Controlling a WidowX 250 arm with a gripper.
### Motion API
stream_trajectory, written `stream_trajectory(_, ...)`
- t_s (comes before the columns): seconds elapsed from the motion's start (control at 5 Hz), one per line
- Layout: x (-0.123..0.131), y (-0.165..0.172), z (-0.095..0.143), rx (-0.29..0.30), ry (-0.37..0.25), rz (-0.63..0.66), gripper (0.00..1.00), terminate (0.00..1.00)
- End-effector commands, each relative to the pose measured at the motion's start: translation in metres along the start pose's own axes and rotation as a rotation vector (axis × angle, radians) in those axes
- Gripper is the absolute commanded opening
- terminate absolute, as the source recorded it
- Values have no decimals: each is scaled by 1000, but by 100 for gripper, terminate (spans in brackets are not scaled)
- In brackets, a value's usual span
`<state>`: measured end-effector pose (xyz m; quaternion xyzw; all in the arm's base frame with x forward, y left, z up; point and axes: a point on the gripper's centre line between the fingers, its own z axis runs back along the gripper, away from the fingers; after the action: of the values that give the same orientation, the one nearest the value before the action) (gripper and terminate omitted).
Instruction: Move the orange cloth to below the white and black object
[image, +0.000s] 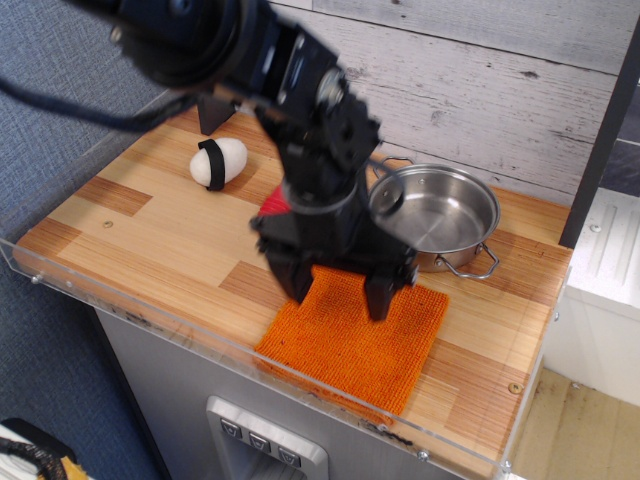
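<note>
Progress: not done; orange cloth (350, 335) lay flat at lower centre of frame, well apart from the white and black object (218, 162) at upper left.
Gripper (341, 290): fingers spread wide over the cloth's upper edge, holding nothing; contact probably none, hard to tell.
Hidden: arm covered pot (436, 215) left rim and something red behind it.

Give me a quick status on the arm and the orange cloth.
Gripper open, fingers over the orange cloth's far edge, nothing held. White and black object far left. Steel pot beside the gripper.
</note>
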<state>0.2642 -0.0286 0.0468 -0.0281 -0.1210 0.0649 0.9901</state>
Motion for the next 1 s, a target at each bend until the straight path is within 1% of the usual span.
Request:
stream_trajectory(0.0,-4,-8,-14,30,42,-61,100,0)
stream_trajectory(0.4,-12,2,-24,81,70,-99,100,0)
stream_trajectory(0.6,-17,14,-28,108,91,-106,100,0)
stream_trajectory(0.8,-20,22,-34,117,85,-100,100,0)
